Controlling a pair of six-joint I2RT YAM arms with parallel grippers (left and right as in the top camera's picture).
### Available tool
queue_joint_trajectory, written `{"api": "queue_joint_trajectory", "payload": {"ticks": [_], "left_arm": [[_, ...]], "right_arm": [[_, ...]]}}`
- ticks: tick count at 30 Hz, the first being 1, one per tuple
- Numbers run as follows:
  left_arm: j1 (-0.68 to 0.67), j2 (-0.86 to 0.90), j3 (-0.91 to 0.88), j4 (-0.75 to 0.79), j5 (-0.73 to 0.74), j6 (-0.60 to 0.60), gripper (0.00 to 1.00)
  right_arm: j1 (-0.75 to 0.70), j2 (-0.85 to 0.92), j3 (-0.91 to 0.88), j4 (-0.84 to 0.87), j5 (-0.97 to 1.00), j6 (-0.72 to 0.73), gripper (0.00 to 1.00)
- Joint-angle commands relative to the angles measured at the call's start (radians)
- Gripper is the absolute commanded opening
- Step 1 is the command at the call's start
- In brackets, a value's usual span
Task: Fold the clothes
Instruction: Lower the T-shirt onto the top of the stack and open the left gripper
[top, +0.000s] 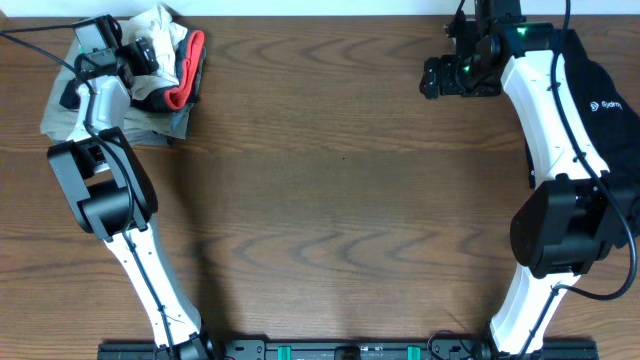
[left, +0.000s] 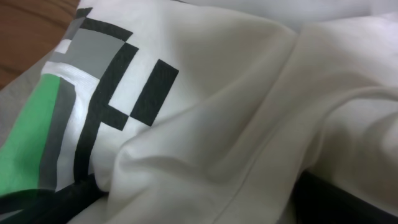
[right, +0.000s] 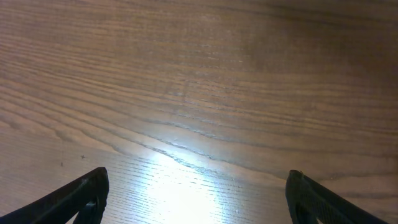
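Found crumpled white cotton T-shirt bunched right beneath the left gripper, green-and-grey square graphic rumpled and facing up. Noted broad brown wooden table stretching out between both tools. Spotted black top with small white logos behind the right gripper, under that arm. Saw folded beige, black and grey-red stack of clothes below the left gripper, carrying the T-shirt in a heap on top. Saw both left fingers partly sunk in cloth in the wrist view; judged those jaws spread wide and released, no cloth visibly pinched. Saw right fingers held wide apart over plain wood, grasping nothing. Judged folding not started: T-shirt not yet lifted off the stack, spread flat or smoothed; every fold left to do.
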Motion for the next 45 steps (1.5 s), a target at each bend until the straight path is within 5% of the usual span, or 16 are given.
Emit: {"api": "queue_joint_trajectory", "payload": {"ticks": [1, 15, 26, 45], "left_arm": [[-0.023, 0.102, -0.060, -0.051, 0.040, -0.019, 0.98], [-0.020, -0.257, -0.059, -0.138, 0.032, -0.008, 0.98], [-0.021, -0.627, -0.059, -0.450, 0.032, -0.008, 0.98], [-0.021, -0.680, -0.059, -0.510, 0.032, -0.008, 0.98]], "right_arm": [[0.006, -0.009, -0.009, 0.003, 0.014, -0.012, 0.89], [0.006, -0.009, -0.009, 0.013, 0.013, 0.005, 0.99], [0.002, -0.150, 0.027, 0.058, 0.014, 0.003, 0.99], [-0.005, -0.669, 0.040, 0.051, 0.050, 0.003, 0.99]]}}
